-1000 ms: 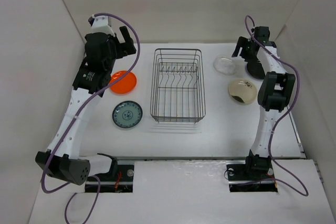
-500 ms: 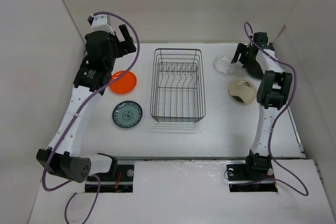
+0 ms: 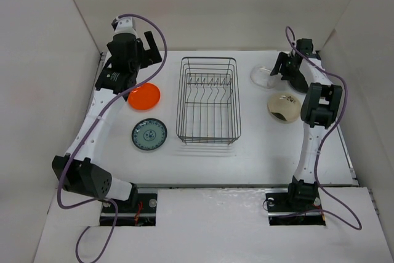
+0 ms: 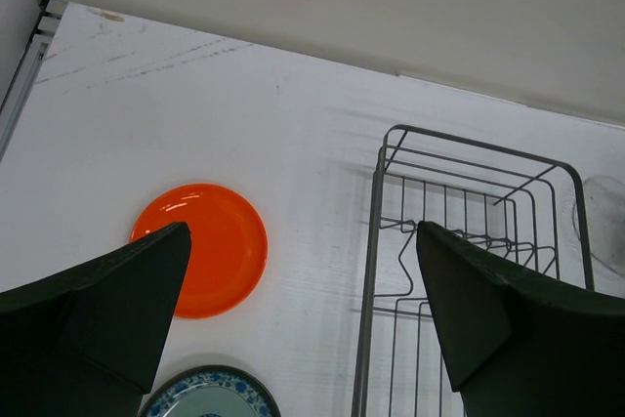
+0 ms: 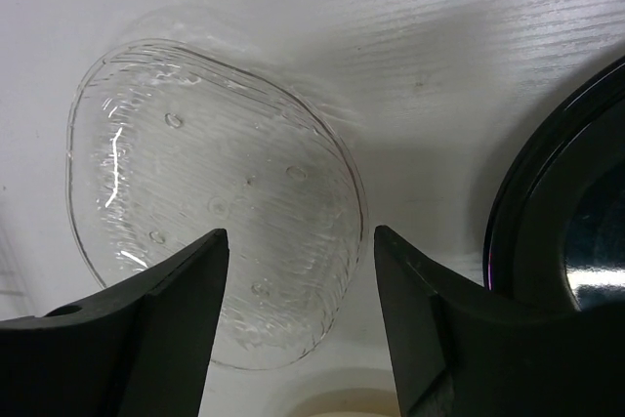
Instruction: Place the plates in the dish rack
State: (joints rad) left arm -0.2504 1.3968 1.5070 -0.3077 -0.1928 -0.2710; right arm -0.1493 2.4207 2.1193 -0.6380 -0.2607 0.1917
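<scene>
While the rack (image 3: 207, 100) sits empty mid bench (image 3: 203, 158), plates lie flat outside it. Left jaws open, holding nothing, high over the orange plate (image 3: 144, 96). Right jaws open, low astride the glass plate (image 5: 210, 231). Risk: slick flat rim slips on closing, or a jaw clips the black plate (image 5: 576, 222) just beside it.

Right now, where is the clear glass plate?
Top view: the clear glass plate lies flat far right, between the dish rack and the black plate, just beyond the beige plate, with the open right gripper over its edge.
</scene>
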